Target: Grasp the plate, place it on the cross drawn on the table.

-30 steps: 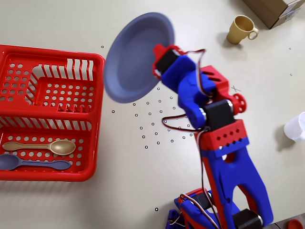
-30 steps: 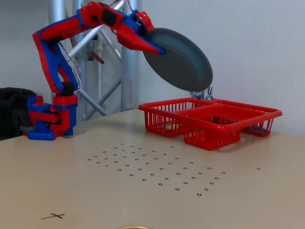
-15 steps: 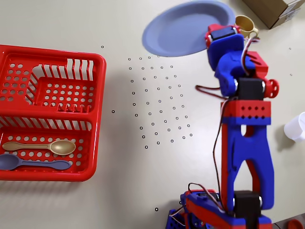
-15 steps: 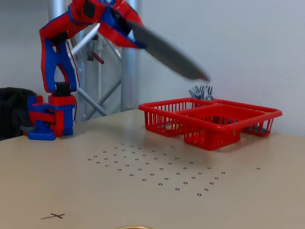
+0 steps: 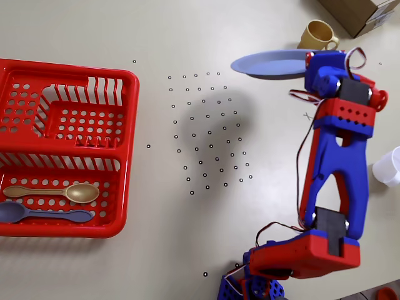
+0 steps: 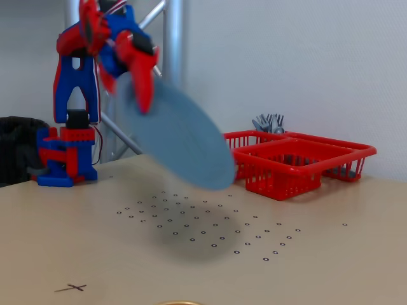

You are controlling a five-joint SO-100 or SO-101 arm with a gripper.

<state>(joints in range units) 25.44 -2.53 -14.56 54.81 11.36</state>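
Claw: the claw (image 6: 141, 86) pinches the rim of the plate (image 6: 175, 136), red fingers pressed on its edge.
Plate: held tilted in the air, clear of the desk (image 6: 331, 254); its shadow falls on the grid of ring dots (image 6: 197, 225).
Cross: the cross (image 6: 71, 288) is drawn on the desk, well apart from the plate, on the near side in the fixed view.
Basket: the red basket (image 5: 62, 147) sits beyond the dot grid from the plate, holding two spoons (image 5: 53, 192).
Mug: the yellow mug (image 5: 319, 35) stands just beside the plate in the overhead view.

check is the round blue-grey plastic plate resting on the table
No, the round blue-grey plastic plate hangs tilted in the air, its shadow on the dotted beige table.
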